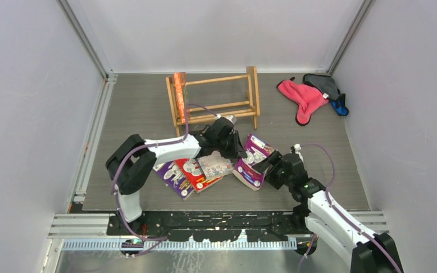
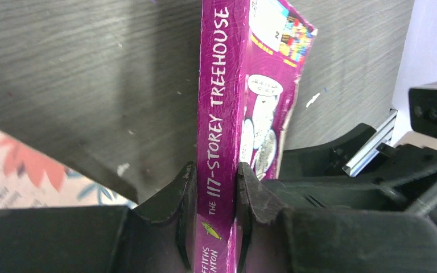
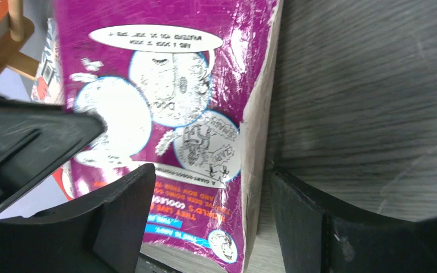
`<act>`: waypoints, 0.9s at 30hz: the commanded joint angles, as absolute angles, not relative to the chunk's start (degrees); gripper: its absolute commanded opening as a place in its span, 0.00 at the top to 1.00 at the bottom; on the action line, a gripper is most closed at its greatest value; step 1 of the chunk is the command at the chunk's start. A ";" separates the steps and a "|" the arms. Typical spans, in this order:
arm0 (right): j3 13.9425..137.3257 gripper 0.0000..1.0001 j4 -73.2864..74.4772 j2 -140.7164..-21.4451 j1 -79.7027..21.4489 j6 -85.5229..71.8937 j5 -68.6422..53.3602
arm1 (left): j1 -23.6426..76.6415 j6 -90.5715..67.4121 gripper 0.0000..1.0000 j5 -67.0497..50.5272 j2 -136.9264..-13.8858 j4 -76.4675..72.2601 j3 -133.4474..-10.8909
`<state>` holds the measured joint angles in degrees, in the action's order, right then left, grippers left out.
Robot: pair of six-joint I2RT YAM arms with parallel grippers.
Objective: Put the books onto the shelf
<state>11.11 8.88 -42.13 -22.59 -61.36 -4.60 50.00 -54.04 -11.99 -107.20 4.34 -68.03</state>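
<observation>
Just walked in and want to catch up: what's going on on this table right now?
The left gripper has its jaws shut on the spine of a purple book, which is tipped up on edge. The right gripper is open around that book's page edge. One orange book already stands in the shelf; three other books lie nearby.

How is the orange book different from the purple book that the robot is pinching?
The orange book stands on end in the shelf, at its left end; the purple book is out in front of the shelf, not on it. Nothing holds the orange book; the left gripper is shut on the purple book's spine. Both are thin paperbacks.
</observation>
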 commanded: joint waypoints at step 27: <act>21.88 0.22 26.00 -36.45 -22.48 -53.41 -1.39 | 78.93 -13.25 1.00 72.85 -76.37 -4.55 -68.97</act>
